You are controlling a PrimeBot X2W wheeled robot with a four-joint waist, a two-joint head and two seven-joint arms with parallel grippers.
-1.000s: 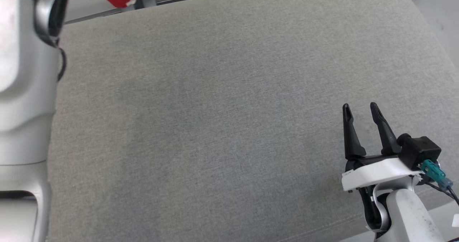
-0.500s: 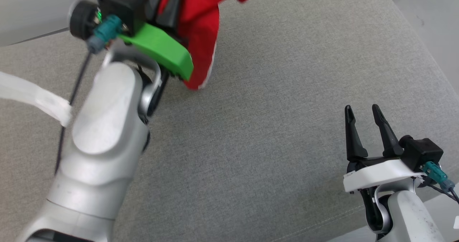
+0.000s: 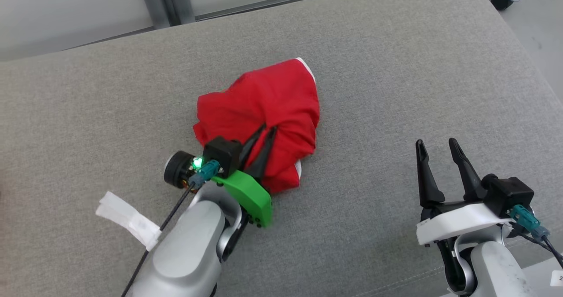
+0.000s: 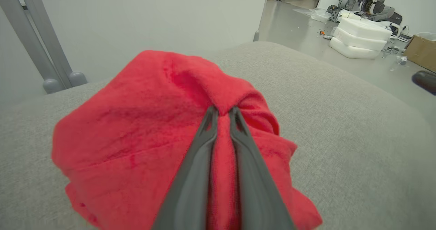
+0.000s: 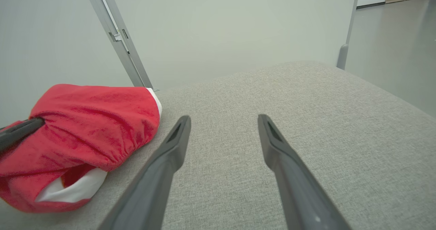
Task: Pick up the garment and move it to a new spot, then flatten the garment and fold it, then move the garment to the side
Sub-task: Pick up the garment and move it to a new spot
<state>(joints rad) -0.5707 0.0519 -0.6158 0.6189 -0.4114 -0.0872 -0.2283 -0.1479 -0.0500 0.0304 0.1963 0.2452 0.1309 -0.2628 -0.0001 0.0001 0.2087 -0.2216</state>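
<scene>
Two grippers: left one on the cloth, right one free
Garment [image 3: 264, 94]: red, bunched in a loose heap, not flattened, not folded
Garment place: lying on the grey cushion [image 3: 396, 68], about mid-width, towards the far half in the head view
Garment detail: white trim at the far right corner, white patch showing under the near edge
Left gripper [image 3: 268, 130]: fingers nearly together, pinching a raised fold of the garment; the wrist view shows red cloth squeezed between them up to the tips
Left gripper pose: low over the cushion, reaching in from the near side, fingers pointing away and to the right
Green mount [image 3: 246, 191]: at the base of the left fingers, just beside the near edge of the heap
White tag [image 3: 127, 220]: hangs off the left arm's cable, over the cushion
Right gripper [image 3: 436, 144]: fingers spread wide, nothing between them, bare cushion under them
Right gripper place: near right of the cushion, well apart from the garment, which lies to its left
Metal post [image 3: 154, 2]: beyond the far edge of the cushion, against a pale wall
Caster wheel [image 3: 501, 0]: on the floor off the far right corner
</scene>
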